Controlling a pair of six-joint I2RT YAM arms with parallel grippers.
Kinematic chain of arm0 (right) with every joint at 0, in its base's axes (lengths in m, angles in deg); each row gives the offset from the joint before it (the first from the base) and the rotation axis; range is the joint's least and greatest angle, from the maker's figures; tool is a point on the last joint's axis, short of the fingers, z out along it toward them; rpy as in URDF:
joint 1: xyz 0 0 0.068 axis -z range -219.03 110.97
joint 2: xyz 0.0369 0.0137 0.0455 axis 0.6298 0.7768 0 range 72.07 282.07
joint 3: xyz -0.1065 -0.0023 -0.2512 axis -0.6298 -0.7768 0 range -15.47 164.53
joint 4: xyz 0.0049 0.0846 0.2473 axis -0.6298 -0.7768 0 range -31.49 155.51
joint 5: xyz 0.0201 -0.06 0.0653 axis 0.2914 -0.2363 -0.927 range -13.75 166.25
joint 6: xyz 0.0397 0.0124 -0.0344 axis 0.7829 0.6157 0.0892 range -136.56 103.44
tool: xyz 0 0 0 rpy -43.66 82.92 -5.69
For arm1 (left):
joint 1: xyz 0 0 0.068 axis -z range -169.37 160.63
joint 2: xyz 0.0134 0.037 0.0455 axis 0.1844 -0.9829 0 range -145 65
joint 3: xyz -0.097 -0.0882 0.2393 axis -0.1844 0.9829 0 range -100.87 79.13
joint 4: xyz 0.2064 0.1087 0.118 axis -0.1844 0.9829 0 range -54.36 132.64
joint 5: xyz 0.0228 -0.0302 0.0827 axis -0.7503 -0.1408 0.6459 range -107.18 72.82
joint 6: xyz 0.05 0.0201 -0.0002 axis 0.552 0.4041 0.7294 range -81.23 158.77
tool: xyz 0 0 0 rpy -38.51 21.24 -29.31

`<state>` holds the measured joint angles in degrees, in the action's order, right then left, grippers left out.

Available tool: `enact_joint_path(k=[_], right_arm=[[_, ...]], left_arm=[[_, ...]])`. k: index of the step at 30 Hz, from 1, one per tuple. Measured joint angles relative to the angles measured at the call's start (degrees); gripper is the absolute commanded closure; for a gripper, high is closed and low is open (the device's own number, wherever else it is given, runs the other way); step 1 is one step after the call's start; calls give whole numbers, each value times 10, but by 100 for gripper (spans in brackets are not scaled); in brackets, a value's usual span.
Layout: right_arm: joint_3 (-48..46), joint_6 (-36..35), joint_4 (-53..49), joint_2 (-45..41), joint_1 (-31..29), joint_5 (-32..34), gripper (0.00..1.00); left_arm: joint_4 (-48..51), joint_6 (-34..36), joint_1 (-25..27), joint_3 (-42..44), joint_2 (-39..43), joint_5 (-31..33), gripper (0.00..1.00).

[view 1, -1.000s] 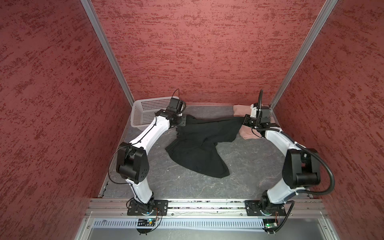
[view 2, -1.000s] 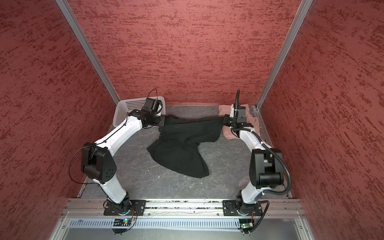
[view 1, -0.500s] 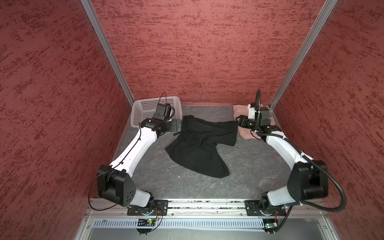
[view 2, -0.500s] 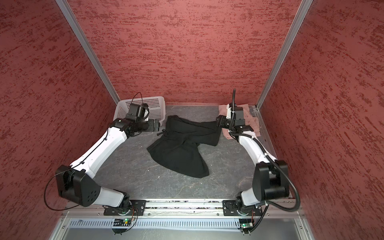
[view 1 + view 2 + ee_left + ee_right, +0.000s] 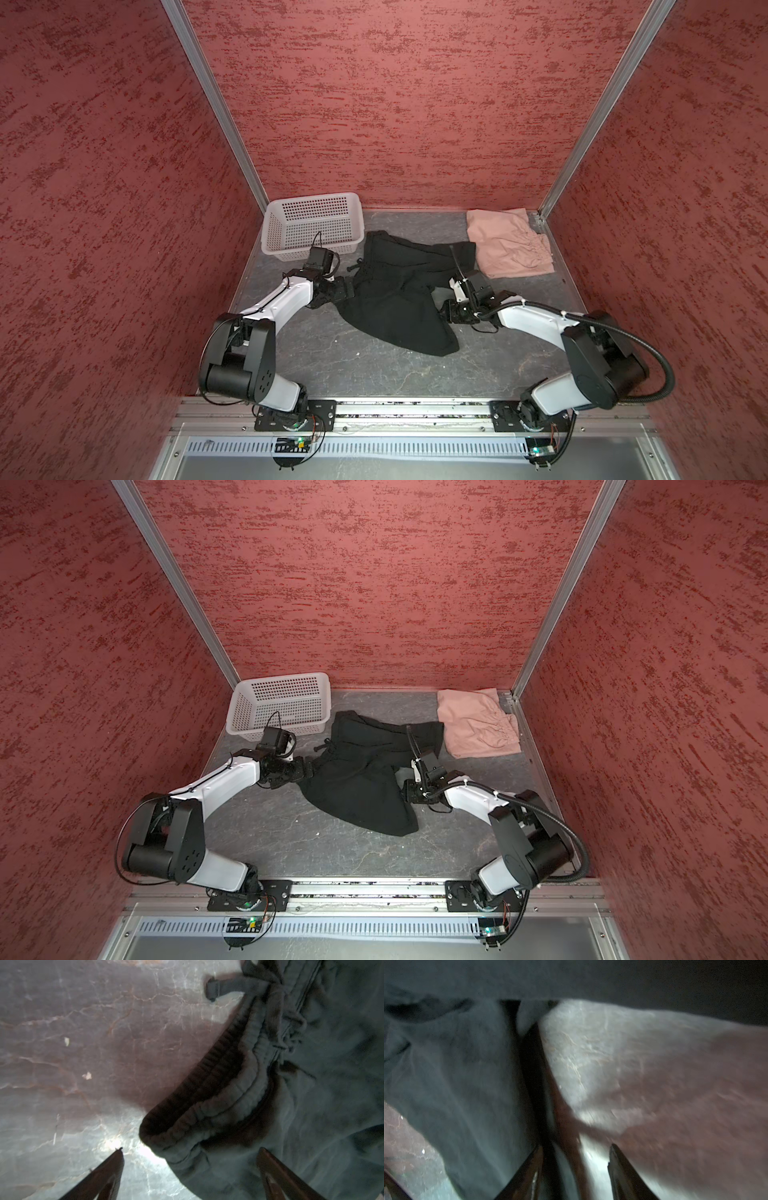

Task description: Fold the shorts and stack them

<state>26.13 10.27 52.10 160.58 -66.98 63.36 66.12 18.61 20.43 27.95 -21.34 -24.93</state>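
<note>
The black shorts (image 5: 399, 295) (image 5: 365, 779) lie crumpled in the middle of the table, drawstring (image 5: 228, 987) and ribbed waistband (image 5: 207, 1093) toward the left arm. My left gripper (image 5: 347, 289) (image 5: 309, 769) (image 5: 190, 1159) is open at their left edge, with a waistband corner lying loose between the fingers (image 5: 113, 1167). My right gripper (image 5: 442, 309) (image 5: 405, 789) (image 5: 576, 1157) is at their right edge, jaws apart over bare table, one finger (image 5: 533, 1167) beside the cloth edge. The pink shorts (image 5: 507, 245) (image 5: 478, 725) lie folded at the back right.
A white perforated basket (image 5: 311, 224) (image 5: 282, 706) stands at the back left, just behind the left wrist. Red walls close in the grey marbled table (image 5: 374, 370) on three sides. Bare table lies in front of the black shorts.
Both grippers let go of the black shorts, which they held stretched at the back; the cloth dropped and slackened. Both arms drew back toward the front, to either side of the shorts.
</note>
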Motion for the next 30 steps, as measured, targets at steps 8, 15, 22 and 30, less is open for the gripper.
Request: enact_joint_path(k=[8,15,22,30], right_arm=[[18,30,120,61,-1,0,50],[37,38,177,100,-25,-10,57],[34,55,171,107,-48,10,100],[72,54,-27,-14,-49,144,100]], left_arm=[[-33,-11,-9,27,-15,-14,23],[-46,-19,-12,36,-19,-20,36],[-56,-23,-18,43,-25,-28,90],[-62,-30,-30,53,-23,-50,100]])
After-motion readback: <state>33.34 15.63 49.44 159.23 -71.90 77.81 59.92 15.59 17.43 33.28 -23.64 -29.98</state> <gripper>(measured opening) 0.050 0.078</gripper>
